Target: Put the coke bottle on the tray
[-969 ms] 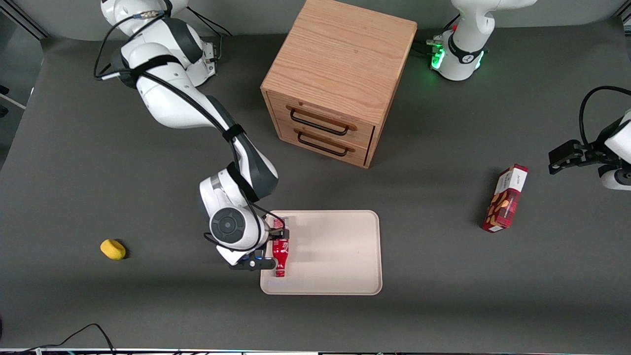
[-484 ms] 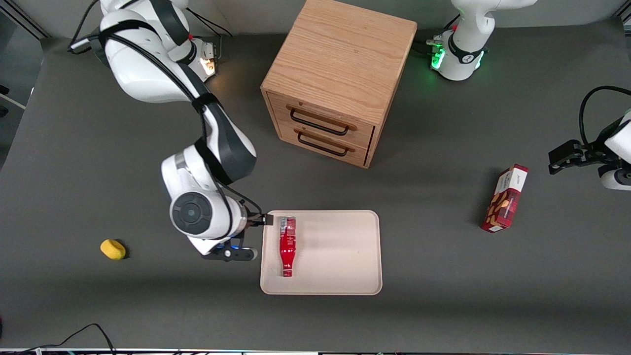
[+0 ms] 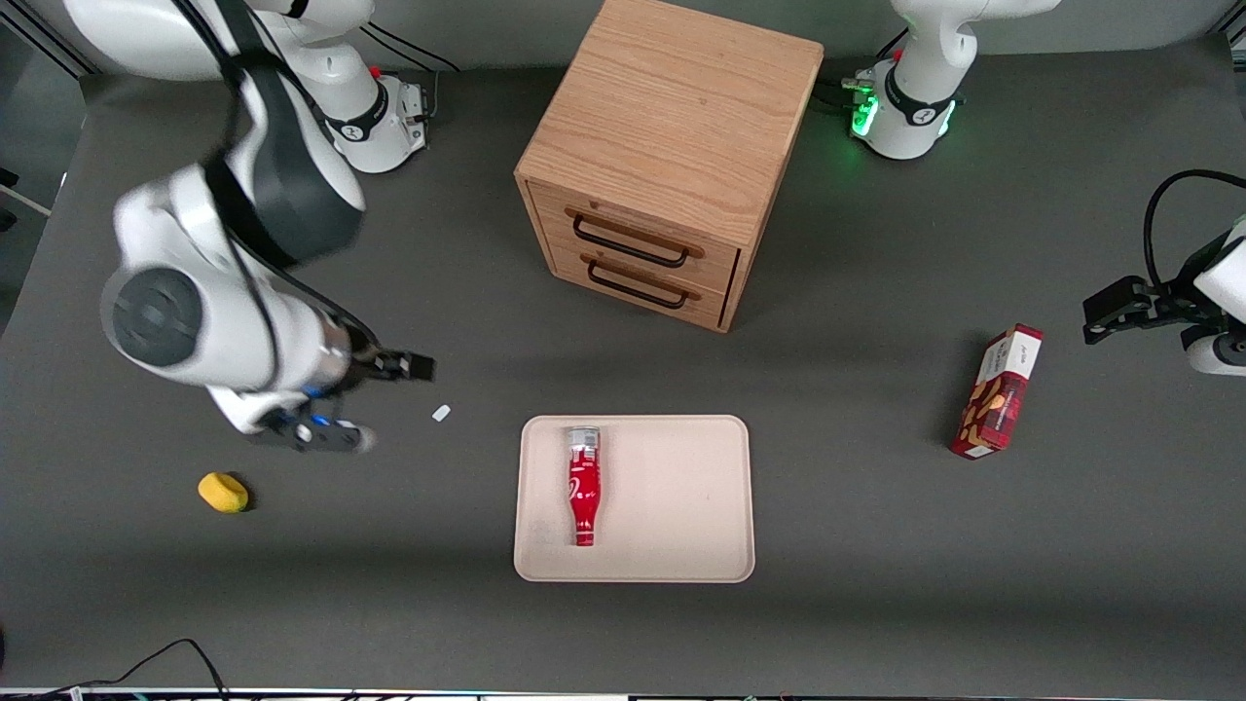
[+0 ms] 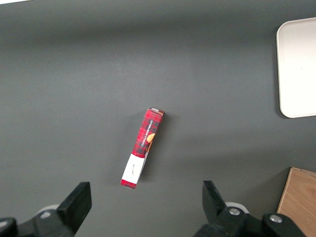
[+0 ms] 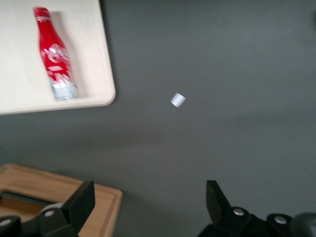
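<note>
Red coke bottle lies on the tray, well apart from the spread-open end effector.

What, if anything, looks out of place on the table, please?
The coke bottle lies on its side on the tray, not upright. A small white scrap lies loose on the table. The gripper, open, hovers near it.
</note>
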Robot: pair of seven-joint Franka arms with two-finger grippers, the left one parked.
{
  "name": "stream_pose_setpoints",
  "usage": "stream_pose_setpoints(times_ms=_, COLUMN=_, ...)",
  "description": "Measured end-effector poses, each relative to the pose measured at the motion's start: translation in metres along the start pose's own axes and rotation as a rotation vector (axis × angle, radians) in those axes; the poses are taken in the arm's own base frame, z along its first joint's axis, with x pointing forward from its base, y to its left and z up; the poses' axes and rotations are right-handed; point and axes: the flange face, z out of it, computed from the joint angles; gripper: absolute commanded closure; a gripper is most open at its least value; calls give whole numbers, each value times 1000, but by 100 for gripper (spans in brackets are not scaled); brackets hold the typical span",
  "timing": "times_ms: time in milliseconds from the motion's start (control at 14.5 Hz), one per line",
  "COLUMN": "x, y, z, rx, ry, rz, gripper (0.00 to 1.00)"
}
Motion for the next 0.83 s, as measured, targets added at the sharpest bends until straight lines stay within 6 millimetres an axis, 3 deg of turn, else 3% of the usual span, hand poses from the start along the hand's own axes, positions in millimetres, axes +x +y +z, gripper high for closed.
stream_pose_setpoints(times_ms=208, x=-58, y=44, z=-23, rx=-10, ry=18, rz=8, gripper=0)
stream_pose_setpoints(times_ms=484, x=-112, y=94, z=-29, rx=6, ry=83, rz=3, gripper=0)
stream_pose_setpoints(times_ms=623, x=-129, y=115, z=-31, rx=-11, ry=103, rz=-10, gripper=0)
stream_pose_setpoints(times_ms=830, x=-135, y=128, z=-33, rx=-33, ry=120, rz=-7, gripper=0)
